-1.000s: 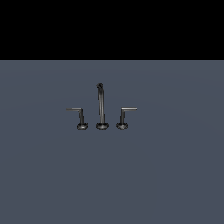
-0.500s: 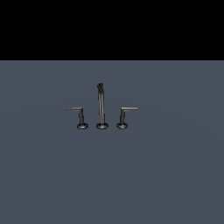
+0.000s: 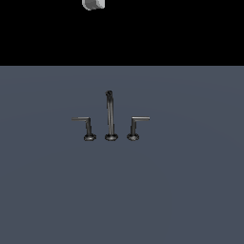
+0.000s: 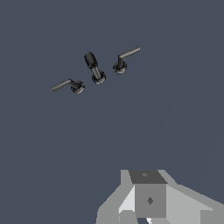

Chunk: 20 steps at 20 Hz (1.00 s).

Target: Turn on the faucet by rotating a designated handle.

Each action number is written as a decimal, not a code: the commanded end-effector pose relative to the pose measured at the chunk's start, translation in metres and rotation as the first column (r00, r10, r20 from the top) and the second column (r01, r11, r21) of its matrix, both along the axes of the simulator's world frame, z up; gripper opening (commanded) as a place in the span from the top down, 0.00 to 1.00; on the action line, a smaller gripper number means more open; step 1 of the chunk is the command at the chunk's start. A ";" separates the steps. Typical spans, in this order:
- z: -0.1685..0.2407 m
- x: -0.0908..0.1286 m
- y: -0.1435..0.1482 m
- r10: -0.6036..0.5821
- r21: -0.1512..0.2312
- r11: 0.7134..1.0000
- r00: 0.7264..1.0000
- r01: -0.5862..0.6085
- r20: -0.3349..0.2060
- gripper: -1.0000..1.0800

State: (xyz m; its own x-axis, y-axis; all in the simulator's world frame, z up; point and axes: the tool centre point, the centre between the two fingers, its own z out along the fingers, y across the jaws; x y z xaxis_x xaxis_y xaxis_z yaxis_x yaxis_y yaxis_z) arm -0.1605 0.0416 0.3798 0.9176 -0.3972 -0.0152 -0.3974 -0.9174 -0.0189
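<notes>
The handle (image 3: 135, 125), a short dark L-shaped lever on a round base, stands just right of centre in the exterior view, its thin arm jutting toward the frame's right. It belongs to the faucet (image 3: 110, 119), a three-piece set near mid-frame: beside the handle rises the tall thin spout (image 3: 110, 114), and beyond that, left of centre, the mirror-twin lever (image 3: 86, 127) with its arm jutting left. In the wrist view the same set appears in the upper middle of the frame, the handle (image 4: 124, 60) toward the upper right of the group. All three pieces rest on a plain grey-blue bench (image 3: 190, 190) that fills the lower part of the exterior frame below a black band. The only part of the robot seen from outside is a small grey piece of the arm (image 3: 93, 4) at the top edge, left of centre, well apart from the faucet. The gripper (image 4: 148, 216) shows only as a grey body at the bottom edge of the wrist view; its fingers are cut off, so whether they are apart or together cannot be told. As a judgement, nothing is yet done: the approach, the contact with the handle and the rotation all remain.
</notes>
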 end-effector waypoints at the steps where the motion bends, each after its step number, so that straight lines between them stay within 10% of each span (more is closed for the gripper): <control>1: -0.017 0.016 0.002 -0.064 0.000 0.998 0.998 0.064 0.000 1.00; 20: -0.137 0.129 -0.020 -0.500 -0.007 0.866 0.866 0.500 -0.001 1.00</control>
State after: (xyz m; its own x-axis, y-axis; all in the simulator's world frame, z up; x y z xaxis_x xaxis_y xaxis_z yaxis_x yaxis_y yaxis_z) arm -0.0398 0.0251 0.2524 0.6259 -0.7797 -0.0143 -0.7799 -0.6258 -0.0122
